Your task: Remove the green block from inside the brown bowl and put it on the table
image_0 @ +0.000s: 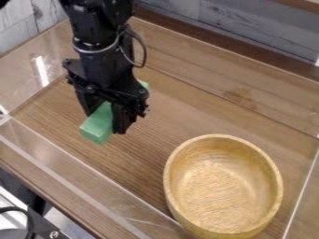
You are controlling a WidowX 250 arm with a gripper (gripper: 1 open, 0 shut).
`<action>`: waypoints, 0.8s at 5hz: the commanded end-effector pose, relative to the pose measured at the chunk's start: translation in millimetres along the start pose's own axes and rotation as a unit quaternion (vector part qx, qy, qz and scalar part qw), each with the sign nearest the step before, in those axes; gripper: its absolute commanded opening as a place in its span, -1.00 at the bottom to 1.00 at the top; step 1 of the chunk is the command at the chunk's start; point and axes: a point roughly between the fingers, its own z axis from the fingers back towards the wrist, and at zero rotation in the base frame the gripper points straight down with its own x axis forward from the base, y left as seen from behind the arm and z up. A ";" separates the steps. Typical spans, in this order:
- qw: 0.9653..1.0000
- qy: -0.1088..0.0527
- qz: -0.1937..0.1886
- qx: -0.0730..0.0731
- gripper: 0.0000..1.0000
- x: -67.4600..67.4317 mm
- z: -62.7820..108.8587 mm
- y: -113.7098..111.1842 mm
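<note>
At the near left corner, a dark cable (18, 211) is curving beside some dark hardware (45, 227), both sitting outside the clear low wall (77, 207) that is edging the counter (187, 103). Toward the near right, the brown bowl (225, 187) is standing on the counter, well apart from the tool (110, 110); its rim is round and pale, its inside light tan and bare. Farther back and to the left, the black arm (103, 42) is reaching down from the top, a cable looping at its side, and is covering part of the counter behind it. The tool is standing closed on the green block (96, 127), gripping its middle. The block is showing plain bright green, flat-faced and straight-edged, and is hanging tilted, its lower end pointing toward the near left. It is lying outside the bowl, over the left part of the counter; whether its lower end is touching the wood cannot be told. Just behind the tool, the block's other end (142, 90) is showing, partly hidden. At the far side, a pale ribbed surface (256, 35) is running behind the counter's dark edge.
</note>
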 end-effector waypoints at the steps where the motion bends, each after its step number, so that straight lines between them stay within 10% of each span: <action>1: 1.000 -0.013 -0.002 0.006 -1.00 6.3 -0.3 6.8; 4: 1.000 -0.014 -0.007 0.012 -1.00 12.4 -15.3 18.5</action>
